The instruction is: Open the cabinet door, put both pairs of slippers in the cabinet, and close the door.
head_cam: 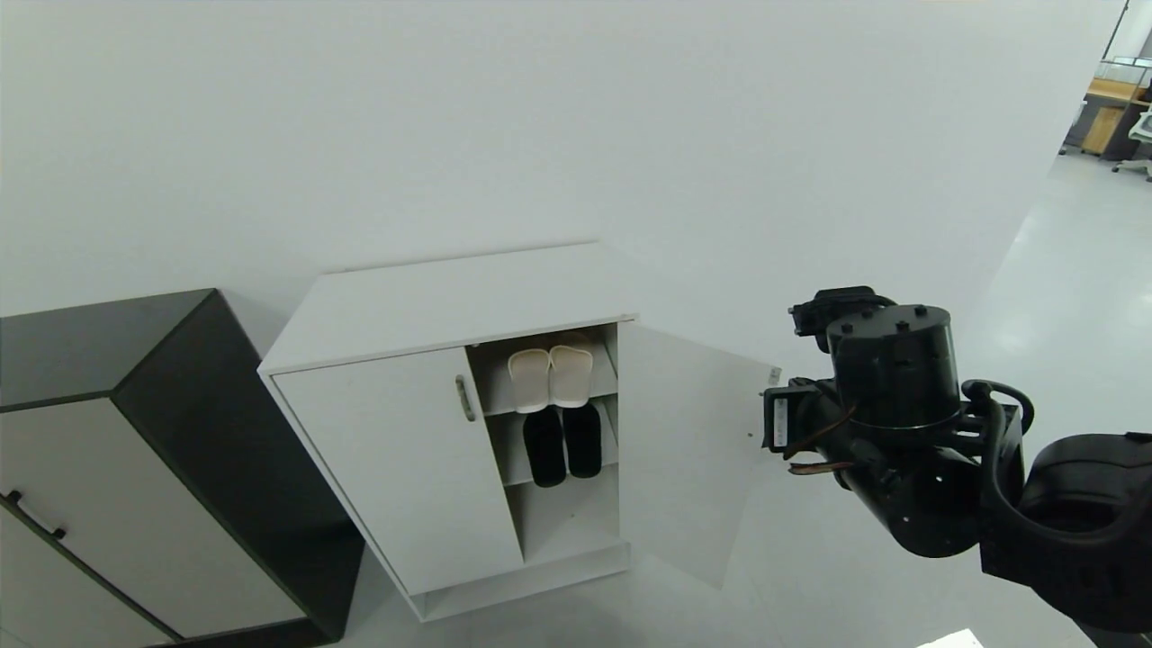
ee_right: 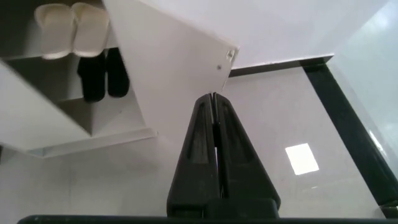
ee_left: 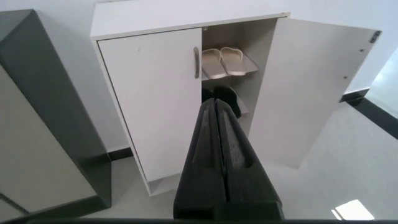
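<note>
My right gripper, closed and empty, points at the free edge of the open door in mid-frame; my left gripper, also closed, faces the cabinet.

The white cabinet stands against the wall with its right door swung wide open and its left door shut, housing a white pair of slippers side by side on the top shelf and a black pair on the shelf directly below.
</note>
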`<state>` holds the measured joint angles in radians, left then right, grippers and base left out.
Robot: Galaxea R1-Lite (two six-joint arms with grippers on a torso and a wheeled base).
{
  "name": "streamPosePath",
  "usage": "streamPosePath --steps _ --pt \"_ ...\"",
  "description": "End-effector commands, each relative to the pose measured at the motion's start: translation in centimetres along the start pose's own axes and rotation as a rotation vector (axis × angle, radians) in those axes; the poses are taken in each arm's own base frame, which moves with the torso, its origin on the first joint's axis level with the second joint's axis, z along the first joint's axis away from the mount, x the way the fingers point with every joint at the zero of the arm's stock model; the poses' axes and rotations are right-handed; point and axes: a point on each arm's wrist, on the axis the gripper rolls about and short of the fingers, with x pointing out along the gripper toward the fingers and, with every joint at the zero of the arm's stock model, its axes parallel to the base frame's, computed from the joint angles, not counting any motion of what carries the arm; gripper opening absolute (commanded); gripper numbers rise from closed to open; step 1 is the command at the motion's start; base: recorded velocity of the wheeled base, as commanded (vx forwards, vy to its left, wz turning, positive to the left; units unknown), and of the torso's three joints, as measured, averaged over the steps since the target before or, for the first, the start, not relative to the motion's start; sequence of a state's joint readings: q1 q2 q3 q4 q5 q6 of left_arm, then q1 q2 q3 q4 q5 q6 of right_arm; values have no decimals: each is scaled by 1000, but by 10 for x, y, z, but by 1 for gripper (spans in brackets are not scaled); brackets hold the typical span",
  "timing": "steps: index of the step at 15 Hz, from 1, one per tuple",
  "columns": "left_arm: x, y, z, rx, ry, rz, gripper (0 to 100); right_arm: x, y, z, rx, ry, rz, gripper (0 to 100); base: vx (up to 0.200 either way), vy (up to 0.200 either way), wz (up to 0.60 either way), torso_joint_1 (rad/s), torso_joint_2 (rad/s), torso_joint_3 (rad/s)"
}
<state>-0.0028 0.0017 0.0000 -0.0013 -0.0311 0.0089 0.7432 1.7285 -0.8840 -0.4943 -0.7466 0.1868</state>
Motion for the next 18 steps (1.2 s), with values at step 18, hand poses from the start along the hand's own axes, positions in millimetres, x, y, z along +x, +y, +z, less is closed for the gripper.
streamPosePath --steps 18 --pt "0 0 0 0 1 0 0 143 -31 20 76 1 -57 0 0 0 0 0 0 0"
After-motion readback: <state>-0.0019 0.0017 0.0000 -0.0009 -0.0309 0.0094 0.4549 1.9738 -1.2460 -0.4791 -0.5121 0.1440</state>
